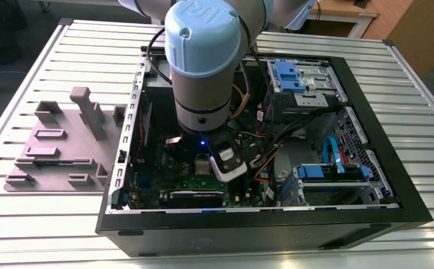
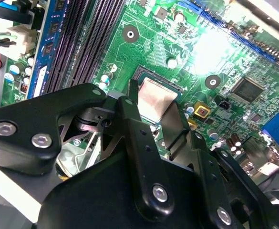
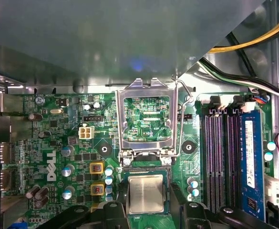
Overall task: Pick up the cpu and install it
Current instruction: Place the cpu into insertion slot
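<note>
Straddling cpu [image 3: 146, 191], pincer [image 3: 147, 204], open socket frame [image 3: 146, 86] beside

ribbed aluminium table [image 1: 37, 61], wooden cabinet [image 1: 415, 28] and pale desk [image 1: 344, 11] behind it

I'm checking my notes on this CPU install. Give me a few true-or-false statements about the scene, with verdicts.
1. The computer case stands upright and closed. False: it lies on its side, open on top, on the slatted table.
2. The socket's metal load plate is flipped open. True.
3. The cpu lies on the slatted table outside the case. False: it is at the socket on the motherboard, right at the end effector.
4. The arm reaches down into the case. True.
</note>
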Robot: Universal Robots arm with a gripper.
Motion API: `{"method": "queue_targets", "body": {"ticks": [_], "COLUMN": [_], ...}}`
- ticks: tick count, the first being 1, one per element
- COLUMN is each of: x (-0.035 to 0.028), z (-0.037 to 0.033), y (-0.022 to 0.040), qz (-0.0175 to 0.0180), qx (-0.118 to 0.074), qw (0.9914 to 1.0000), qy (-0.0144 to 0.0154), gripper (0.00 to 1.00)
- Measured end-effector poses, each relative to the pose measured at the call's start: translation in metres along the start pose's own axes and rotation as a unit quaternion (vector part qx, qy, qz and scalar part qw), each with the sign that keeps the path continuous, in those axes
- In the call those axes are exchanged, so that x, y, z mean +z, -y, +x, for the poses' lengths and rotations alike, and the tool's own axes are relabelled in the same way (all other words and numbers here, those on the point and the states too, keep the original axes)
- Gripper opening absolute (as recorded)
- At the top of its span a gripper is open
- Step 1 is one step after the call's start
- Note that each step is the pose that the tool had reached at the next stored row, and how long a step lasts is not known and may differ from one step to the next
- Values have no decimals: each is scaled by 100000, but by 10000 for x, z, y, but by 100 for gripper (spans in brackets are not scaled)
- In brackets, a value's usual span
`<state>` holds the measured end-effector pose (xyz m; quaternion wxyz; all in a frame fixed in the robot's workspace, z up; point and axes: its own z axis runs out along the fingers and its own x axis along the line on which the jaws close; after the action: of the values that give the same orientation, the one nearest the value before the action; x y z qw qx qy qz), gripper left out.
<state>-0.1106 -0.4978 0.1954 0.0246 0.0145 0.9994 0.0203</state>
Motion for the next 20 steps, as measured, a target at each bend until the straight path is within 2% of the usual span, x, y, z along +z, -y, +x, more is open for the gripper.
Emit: {"method": "queue_targets", "body": {"ticks": [14, 20], "x": [2, -23], "z": [-31, -30], "y": [0, -2], "qz": [88, 81], "qx": [11, 2], "qw": [100000, 100000], "qy": [-1, 4], "gripper": [47, 47]}}
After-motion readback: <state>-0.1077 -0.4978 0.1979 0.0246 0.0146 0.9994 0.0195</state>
